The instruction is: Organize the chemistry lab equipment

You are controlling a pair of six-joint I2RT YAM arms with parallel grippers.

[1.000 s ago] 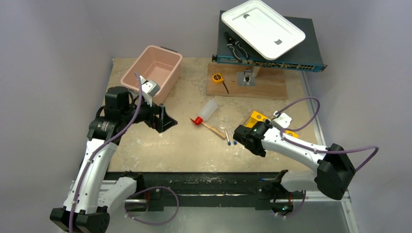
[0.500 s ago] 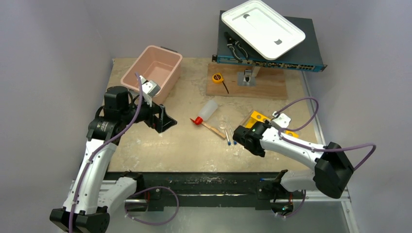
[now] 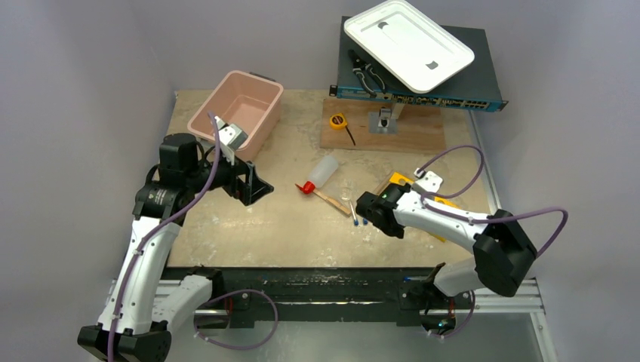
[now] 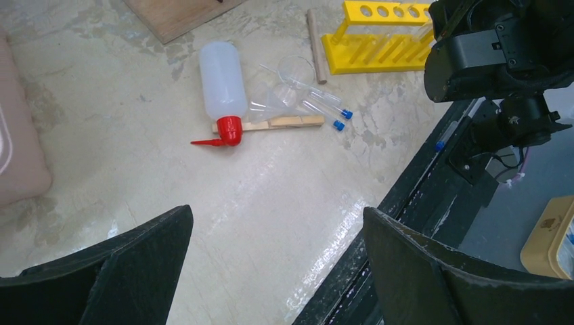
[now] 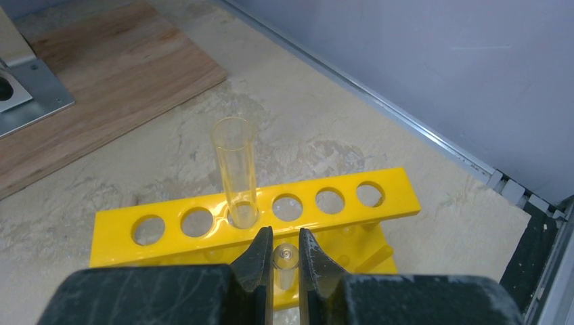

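Note:
My right gripper (image 5: 285,232) is shut on a thin clear tube (image 5: 285,257), seen end-on between the jaws. It hovers just in front of the yellow holed rack (image 5: 318,200). Another clear tube (image 5: 235,166) stands upright in the rack's third hole. On the table lie the white squeeze bottle with red nozzle (image 4: 222,81), a wooden stick (image 4: 277,124), and tubes with blue tips (image 4: 325,108). My left gripper (image 4: 277,220) hangs open above bare tabletop, well short of the bottle. In the top view the right gripper (image 3: 371,211) sits beside the loose tubes (image 3: 353,211).
A pink bin (image 3: 238,109) stands at the back left, close behind the left gripper (image 3: 260,186). A wooden board (image 3: 411,134) holds a metal bracket. A yellow tape measure (image 3: 337,121) lies beside it. Pliers (image 3: 366,73) and a white tray (image 3: 407,44) rest on a black box.
The right arm has shifted a little to the left with the tube still held, covering more of the rack in the top view. The left arm has barely moved.

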